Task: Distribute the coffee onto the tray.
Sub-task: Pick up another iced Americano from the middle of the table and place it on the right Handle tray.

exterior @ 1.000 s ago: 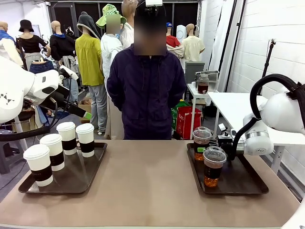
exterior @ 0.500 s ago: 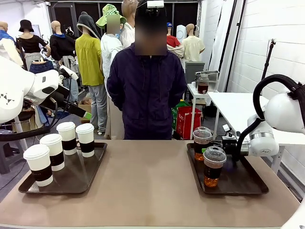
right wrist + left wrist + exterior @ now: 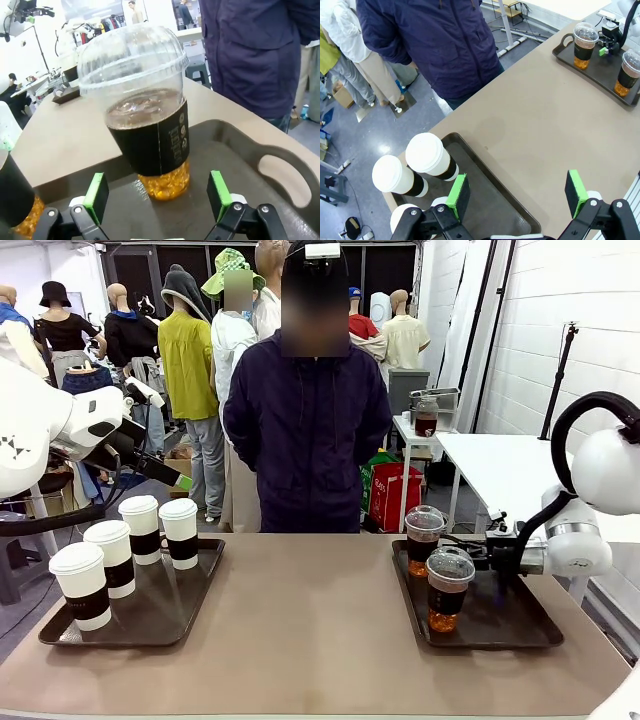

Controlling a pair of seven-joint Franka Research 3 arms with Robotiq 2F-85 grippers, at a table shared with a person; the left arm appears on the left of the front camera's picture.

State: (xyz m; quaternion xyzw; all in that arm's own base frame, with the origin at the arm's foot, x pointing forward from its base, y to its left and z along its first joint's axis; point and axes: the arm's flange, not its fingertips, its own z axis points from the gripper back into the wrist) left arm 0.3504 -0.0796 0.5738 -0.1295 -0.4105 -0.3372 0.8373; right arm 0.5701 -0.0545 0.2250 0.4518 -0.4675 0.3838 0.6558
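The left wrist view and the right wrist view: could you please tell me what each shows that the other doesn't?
Left wrist view: the lid tops of white paper cups on the left tray, below the open left pincer. Right wrist view: ice and sleeve print on an iced coffee, just ahead of the open right pincer. Shared: that iced coffee, its tray, the person in dark blue, the table.

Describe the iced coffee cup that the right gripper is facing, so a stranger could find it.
Look at the dark rectangular tray on the table's right side, which holds two clear plastic dome-lidded cups of brown iced coffee. The wanted cup is the farther one, nearer the person; the right gripper is open just beside it.
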